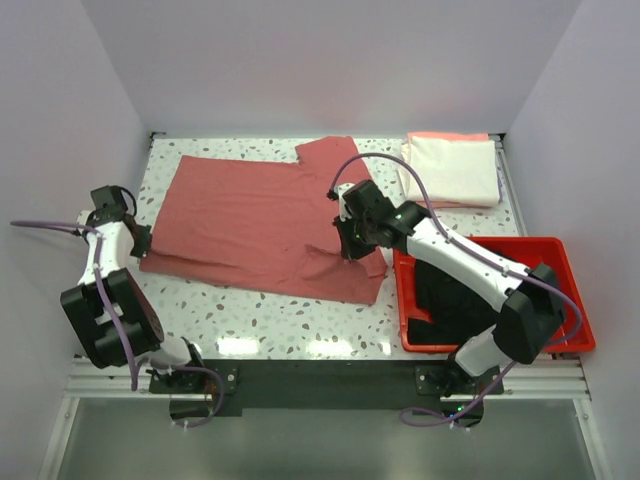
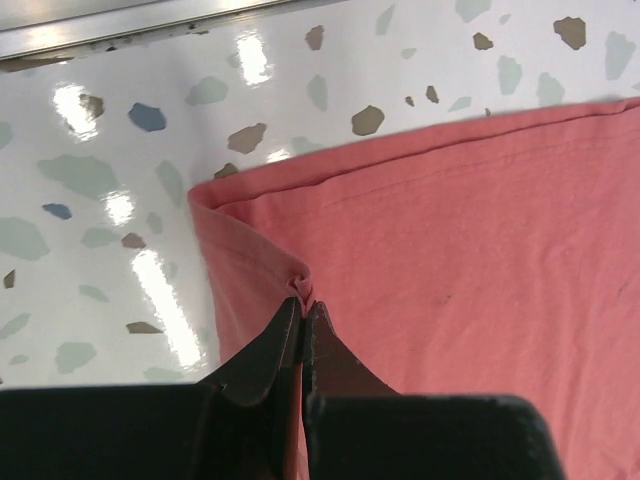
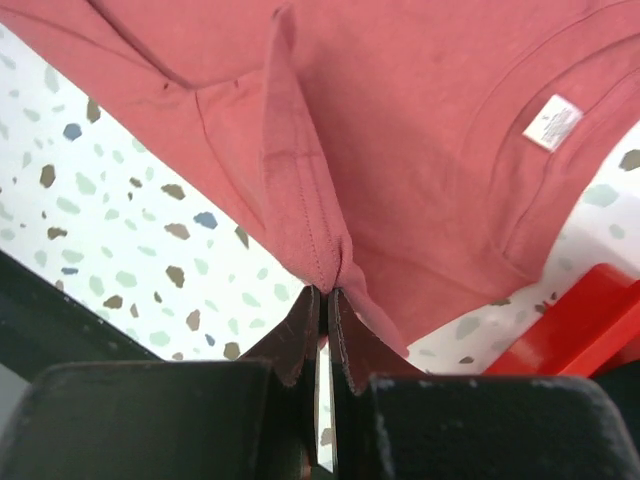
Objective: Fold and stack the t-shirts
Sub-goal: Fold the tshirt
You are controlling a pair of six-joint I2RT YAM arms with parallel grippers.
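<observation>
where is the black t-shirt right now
In the top view, the black t-shirt lies inside the red tray at the near right, partly under the right arm.

The only label in sight is a small white tag (image 3: 553,122) sewn inside the neck of the rose-red t-shirt (image 3: 420,120), seen from the right wrist. It carries faint grey print, too small and blurred to read.

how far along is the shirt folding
Done: cream-white shirt folded on the peach-pink shirt at the back right. In hand: rose-red shirt, spread out, both arms' jaws shut on its opposite ends. Left: fold and stack it, then the black shirt in the red tray.
</observation>
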